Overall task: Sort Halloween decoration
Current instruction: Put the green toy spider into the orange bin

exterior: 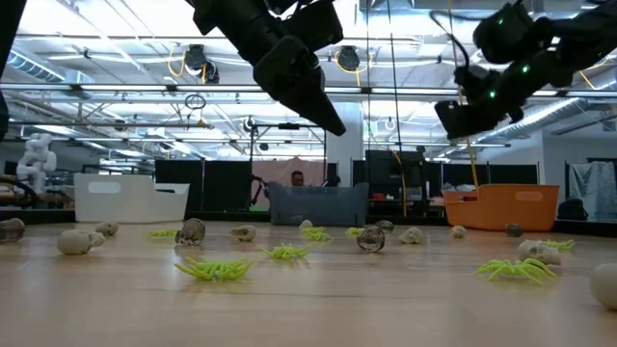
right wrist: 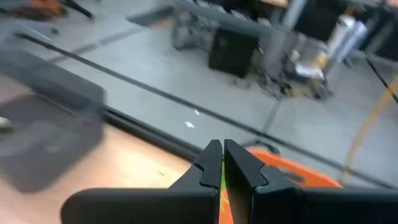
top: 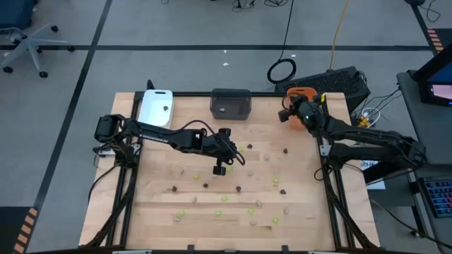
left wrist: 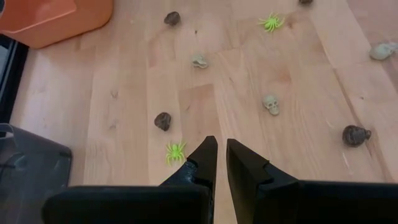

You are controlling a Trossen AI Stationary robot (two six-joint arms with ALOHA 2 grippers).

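While the right gripper [right wrist: 222, 163] hangs above the orange tray [top: 302, 93], its fingers pinch a lime green piece [right wrist: 221, 186], presumably a spider due for release there. The left gripper [left wrist: 219, 158] hovers mid-table, fingers nearly together and empty, above a green spider [left wrist: 175, 151]. Only the right wrist view shows the held sliver; the high, low and left wrist views show the remaining decorations scattered across the table [top: 155, 204].
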